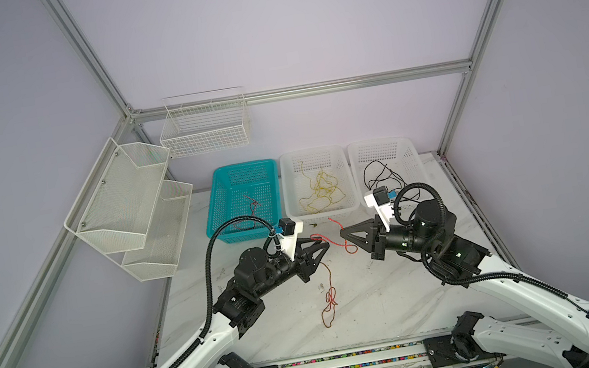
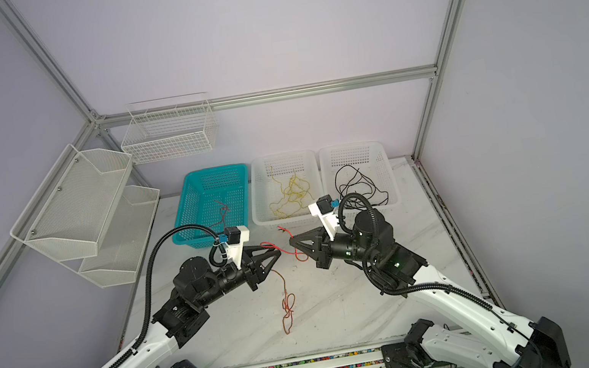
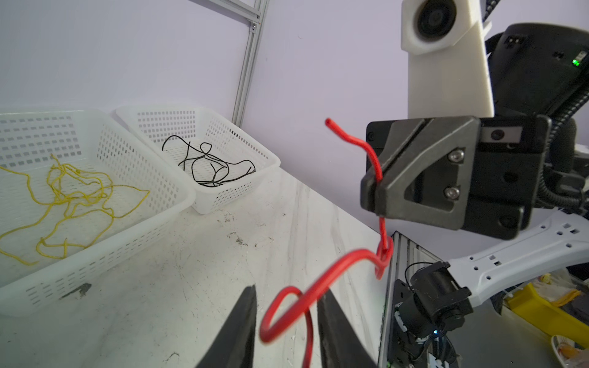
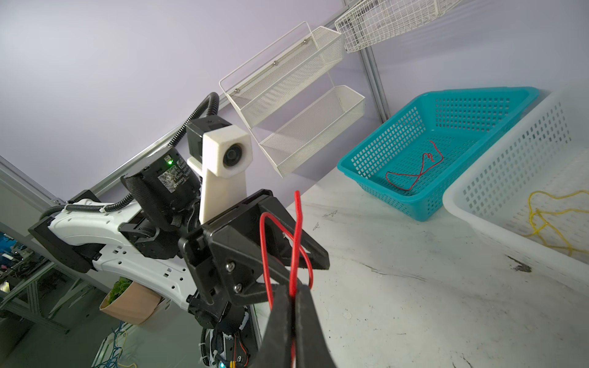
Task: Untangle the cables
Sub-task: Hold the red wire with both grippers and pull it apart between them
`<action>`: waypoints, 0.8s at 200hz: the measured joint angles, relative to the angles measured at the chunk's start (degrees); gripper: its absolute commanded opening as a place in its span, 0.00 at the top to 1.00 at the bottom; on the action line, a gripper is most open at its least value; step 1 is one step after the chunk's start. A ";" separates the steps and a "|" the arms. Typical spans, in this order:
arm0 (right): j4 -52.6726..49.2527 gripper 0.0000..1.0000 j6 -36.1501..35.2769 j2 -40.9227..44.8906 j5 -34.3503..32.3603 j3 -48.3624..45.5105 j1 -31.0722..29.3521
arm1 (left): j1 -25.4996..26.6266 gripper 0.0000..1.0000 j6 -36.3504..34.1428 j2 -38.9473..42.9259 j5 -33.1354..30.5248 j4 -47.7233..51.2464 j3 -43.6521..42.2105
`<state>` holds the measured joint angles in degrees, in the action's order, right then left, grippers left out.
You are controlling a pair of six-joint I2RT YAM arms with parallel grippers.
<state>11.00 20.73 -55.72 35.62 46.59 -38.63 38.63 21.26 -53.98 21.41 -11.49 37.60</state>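
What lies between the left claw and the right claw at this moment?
Only a short span of the red cable, running from the left claw to the right claw. Both top views show it; the left wrist view too.

walls (image 1: 297, 12): pale lilac, evenly lit | aluminium posts (image 1: 94, 64): far corners | surface (image 1: 383, 299): white marbled, scuffed | mesh shelf (image 1: 128, 203): left wall | wire basket (image 1: 204, 127): far wall

Red cable (image 3: 308, 350) runs off the frame edge.
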 measured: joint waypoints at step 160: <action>0.46 0.57 -1.11 -3.30 -6.78 -7.61 -0.92 | -0.74 1.00 7.37 0.20 -10.12 11.58 3.80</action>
<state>11.46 19.62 -59.02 28.84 38.98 -39.55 37.89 28.62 -53.78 11.29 0.10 41.41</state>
